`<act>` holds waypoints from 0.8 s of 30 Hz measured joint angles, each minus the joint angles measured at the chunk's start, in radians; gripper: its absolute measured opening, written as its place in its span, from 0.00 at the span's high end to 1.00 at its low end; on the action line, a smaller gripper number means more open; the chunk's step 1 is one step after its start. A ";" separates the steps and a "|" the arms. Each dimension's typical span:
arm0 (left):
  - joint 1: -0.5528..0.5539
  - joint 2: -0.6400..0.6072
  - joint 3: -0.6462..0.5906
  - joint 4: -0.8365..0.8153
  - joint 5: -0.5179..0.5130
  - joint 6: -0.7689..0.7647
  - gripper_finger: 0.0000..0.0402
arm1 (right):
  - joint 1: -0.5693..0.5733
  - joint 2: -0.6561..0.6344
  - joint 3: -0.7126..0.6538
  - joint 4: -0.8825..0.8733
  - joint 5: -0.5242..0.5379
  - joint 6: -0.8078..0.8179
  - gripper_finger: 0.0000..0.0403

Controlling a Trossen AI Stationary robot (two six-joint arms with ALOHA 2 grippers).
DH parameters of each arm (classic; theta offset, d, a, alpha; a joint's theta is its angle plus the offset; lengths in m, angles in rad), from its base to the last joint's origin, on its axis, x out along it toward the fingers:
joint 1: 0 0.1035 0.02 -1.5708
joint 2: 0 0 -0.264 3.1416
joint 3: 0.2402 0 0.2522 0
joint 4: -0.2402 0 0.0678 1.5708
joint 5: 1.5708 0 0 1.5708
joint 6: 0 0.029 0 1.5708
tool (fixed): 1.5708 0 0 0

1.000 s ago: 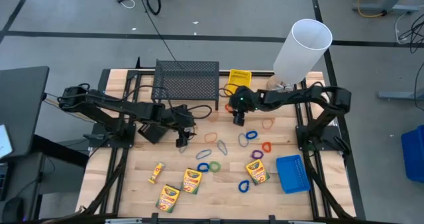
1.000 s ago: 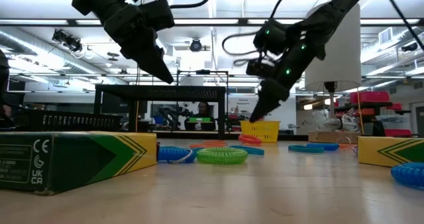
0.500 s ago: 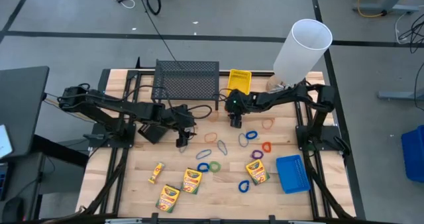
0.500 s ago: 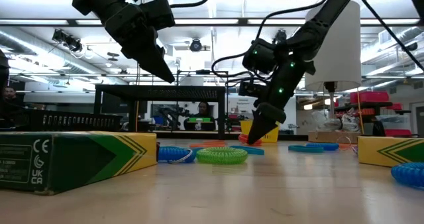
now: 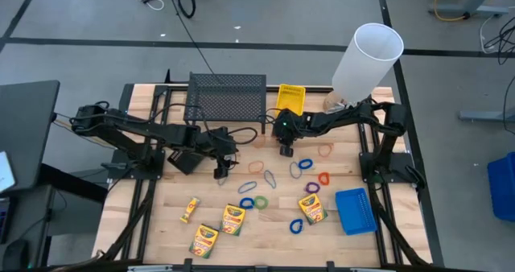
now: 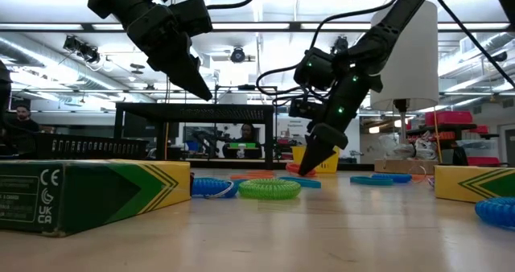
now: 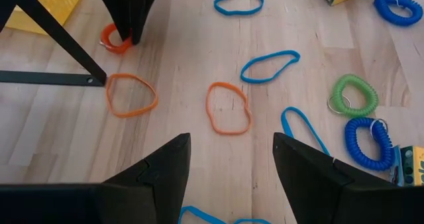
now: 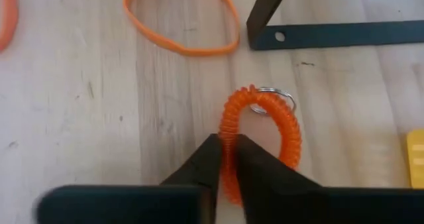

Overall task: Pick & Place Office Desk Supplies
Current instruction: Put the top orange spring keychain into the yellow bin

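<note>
Orange coiled loop (image 8: 260,139) with a small metal ring lies near the table's far edge, just beside the rack (image 5: 226,97) leg and the yellow bin (image 5: 291,96). The right gripper (image 8: 225,159) has its fingers pinched on one side of the coil. It looks light, springy and soft, so a hold across the coil should do. The left gripper (image 7: 230,159) hangs open over the table's middle.

Open-plan lab: exposed ceiling ducts (image 6: 48,43), distant workbenches (image 6: 451,155), grey floor (image 5: 265,14).
</note>
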 joint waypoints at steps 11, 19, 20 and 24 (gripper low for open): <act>0.000 0.000 0.000 0.000 0.000 0.000 0.45 | 0.027 0.001 0.000 -0.002 0.008 -0.008 0.98; 0.000 0.000 0.000 0.000 0.000 0.000 0.45 | 0.053 0.002 -0.001 -0.007 0.014 -0.009 0.99; 0.000 0.000 0.000 0.000 0.000 0.000 0.45 | 0.058 0.002 -0.001 -0.007 0.012 -0.009 0.99; 0.000 0.000 0.000 0.000 0.000 0.000 0.45 | 0.084 0.002 -0.002 -0.008 0.001 -0.008 0.99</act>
